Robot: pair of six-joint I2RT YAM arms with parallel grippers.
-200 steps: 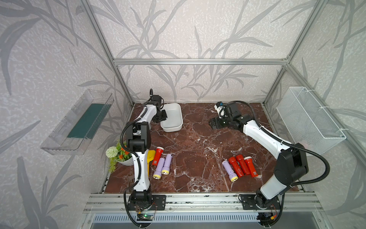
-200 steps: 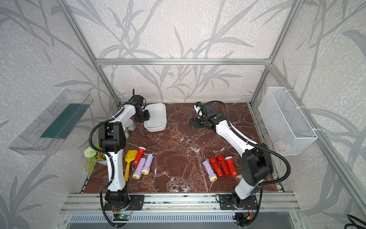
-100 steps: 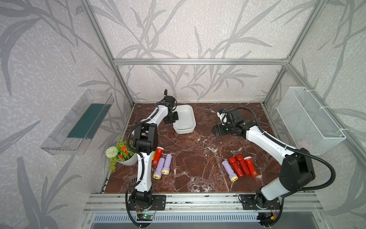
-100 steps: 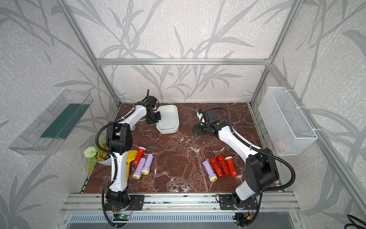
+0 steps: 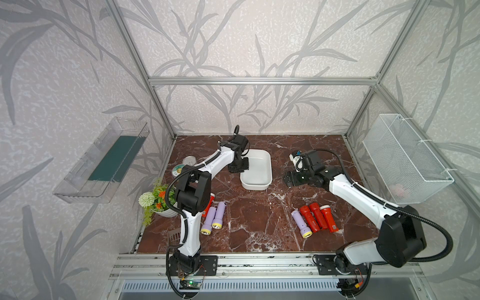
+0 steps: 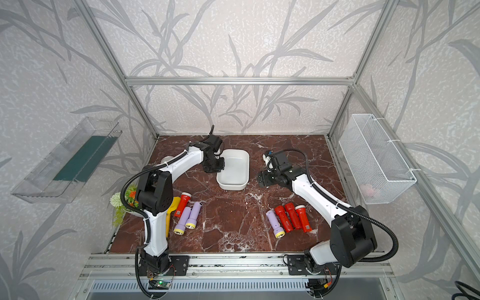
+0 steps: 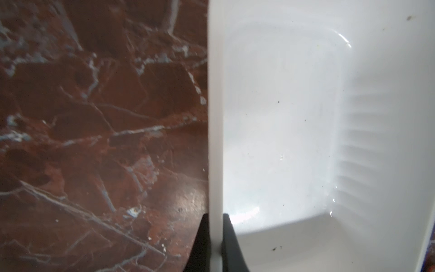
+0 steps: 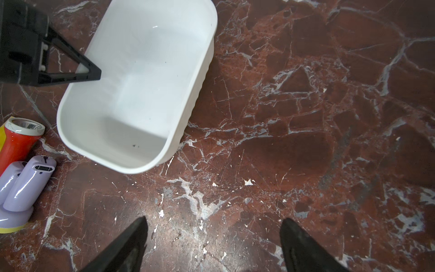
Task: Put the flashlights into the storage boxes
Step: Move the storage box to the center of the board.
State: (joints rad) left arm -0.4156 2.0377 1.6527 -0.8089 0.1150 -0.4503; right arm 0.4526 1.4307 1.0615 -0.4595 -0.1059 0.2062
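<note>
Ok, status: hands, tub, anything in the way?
Left hand shut on rim of shallow white plastic tub; right hand open, empty. Tub empty, seven red and lavender plastic flashlights outside it. Yellow spatula beside left three.

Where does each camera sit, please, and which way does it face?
Top views: high in front, facing down at the table; left arm and right arm show.
Left wrist: on that arm, facing the tub rim; left gripper, shut on it, shows.
Right wrist: on that arm, facing down at tub and table; open right gripper shows.
Shared: the tub, in all.
</note>
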